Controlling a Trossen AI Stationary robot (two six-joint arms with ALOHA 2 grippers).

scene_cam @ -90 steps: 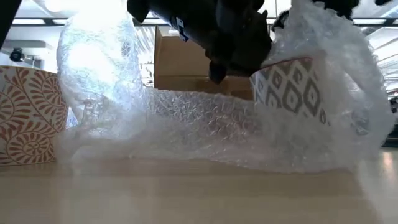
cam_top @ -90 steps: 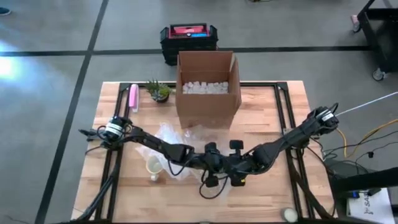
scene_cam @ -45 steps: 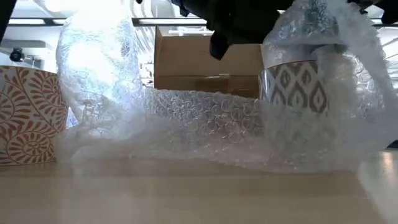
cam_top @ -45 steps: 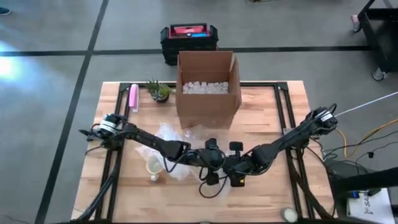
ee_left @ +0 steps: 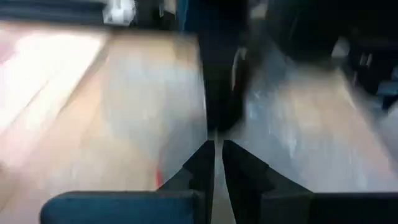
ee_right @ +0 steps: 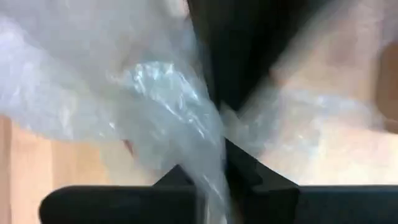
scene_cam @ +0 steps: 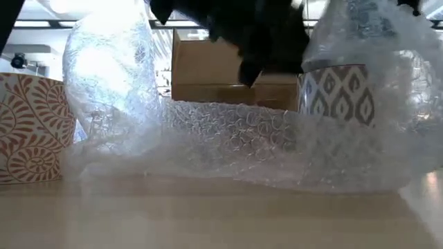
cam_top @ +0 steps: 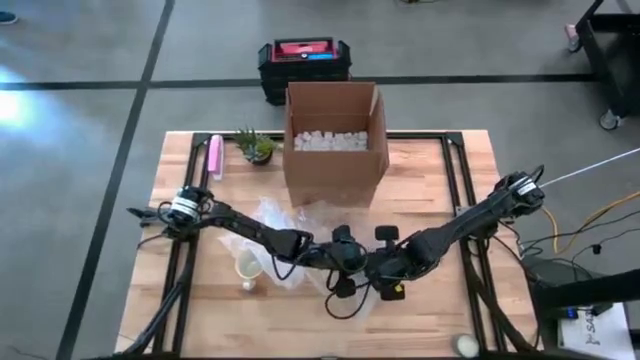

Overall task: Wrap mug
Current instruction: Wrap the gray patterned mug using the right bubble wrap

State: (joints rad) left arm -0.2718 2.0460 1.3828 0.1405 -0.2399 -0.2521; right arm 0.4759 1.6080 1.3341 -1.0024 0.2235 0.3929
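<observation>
A sheet of clear bubble wrap (scene_cam: 228,138) lies crumpled across the table's middle front. Its right part is drawn up over a mug with a grey diamond pattern (scene_cam: 339,97). That mug stands upright inside the wrap, its base hidden by the plastic. Both grippers meet there. My left gripper (cam_top: 345,262) and my right gripper (cam_top: 386,274) are each shut on the wrap (cam_top: 275,235). A second mug with an orange leaf pattern (scene_cam: 33,128) stands bare on the table to the left, also seen in the high view (cam_top: 245,268). My left gripper pinches a thin strip of the bubble wrap (ee_left: 217,144) between its two nearly closed fingers; one layer or several, I cannot tell. My right gripper pinches a gathered bunch of the wrap (ee_right: 208,152), several layers crumpled together, which spreads out ahead of the fingers (ee_right: 249,174) over the mug.
An open cardboard box (cam_top: 335,140) with white packing filler stands at the far middle of the table. A small plant (cam_top: 256,146) and a pink object (cam_top: 213,156) sit at the far left. Bare wood lies along the near edge and right side.
The grey-patterned mug, tilted a second ago, now stands upright and has shifted a little toward the table's right edge with both grippers. The bubble wrap has been drawn farther over and around it, while the wrap's left part stays where it lay.
</observation>
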